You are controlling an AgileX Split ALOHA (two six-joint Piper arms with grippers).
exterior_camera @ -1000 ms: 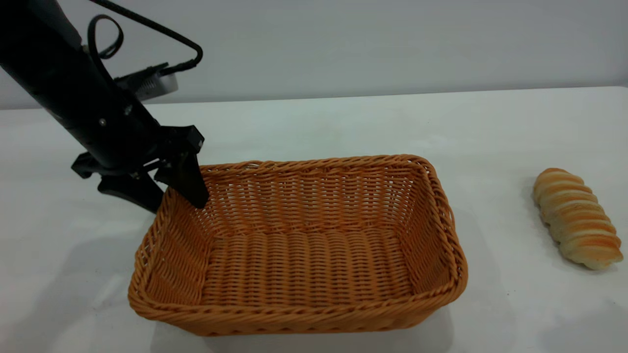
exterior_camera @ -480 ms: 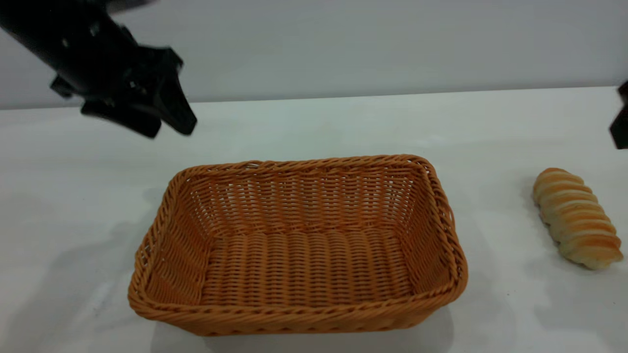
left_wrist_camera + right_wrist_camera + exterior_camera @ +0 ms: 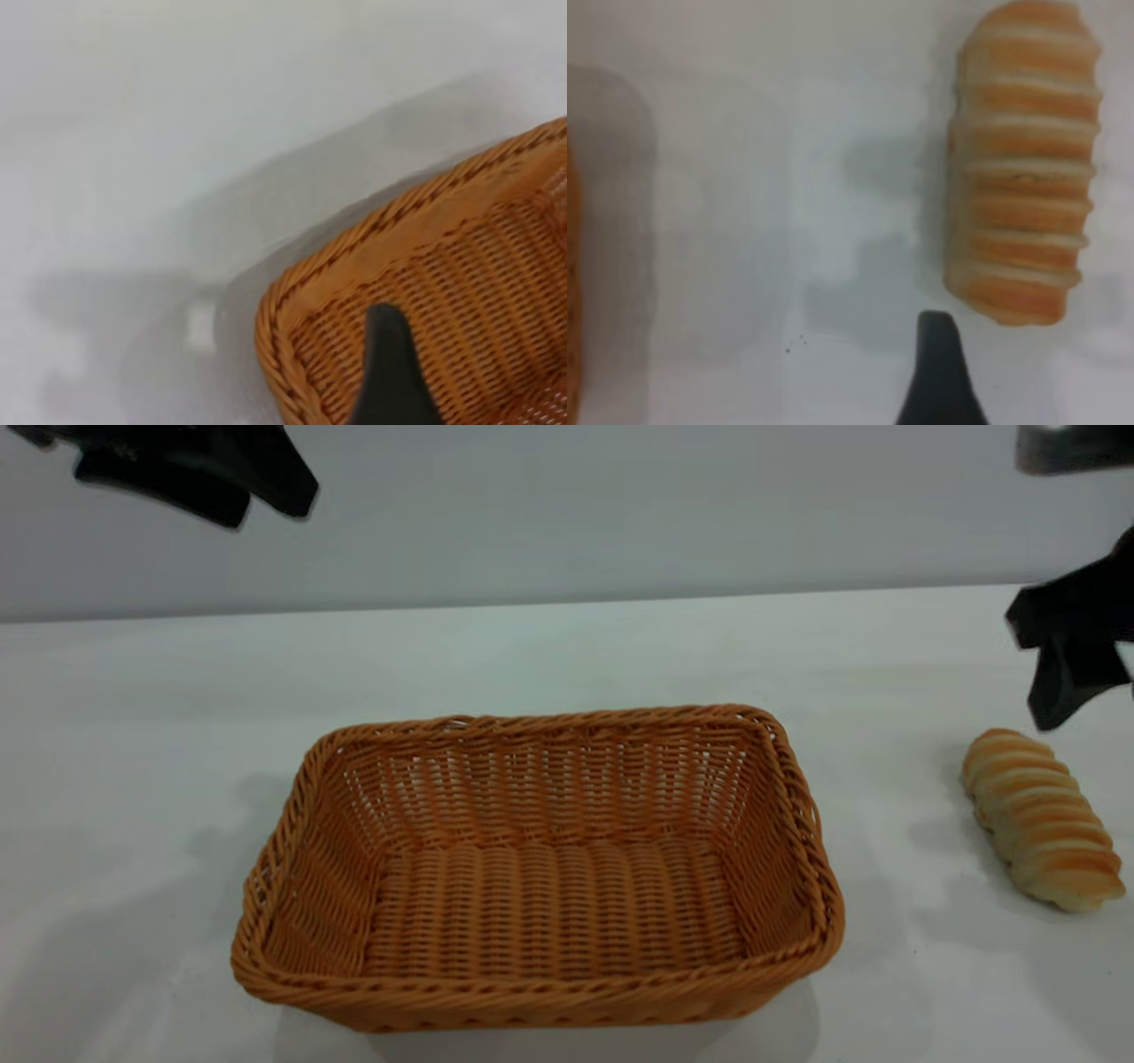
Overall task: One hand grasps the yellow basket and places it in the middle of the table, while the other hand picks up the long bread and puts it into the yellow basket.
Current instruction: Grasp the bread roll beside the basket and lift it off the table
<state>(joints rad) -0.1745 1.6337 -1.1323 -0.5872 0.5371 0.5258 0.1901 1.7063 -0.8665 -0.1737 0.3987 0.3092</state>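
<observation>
On the white worktop (image 3: 567, 655) the basket (image 3: 540, 1001) sat centred; the bread (image 3: 1038, 817) lay outside, ungrasped. We saw the left gripper (image 3: 232, 491) high, jaws apart and empty; the right gripper (image 3: 1067, 664) above the bread, jaws unclear.

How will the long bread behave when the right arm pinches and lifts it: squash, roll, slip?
The long bread looks soft and ridged, so it will probably dent under a hard squeeze yet grip well. Its rounded oblong form suggests it may roll sideways on the table if nudged off-centre. It likely weighs little for its bulk. The right pincer hangs above its far end.
</observation>
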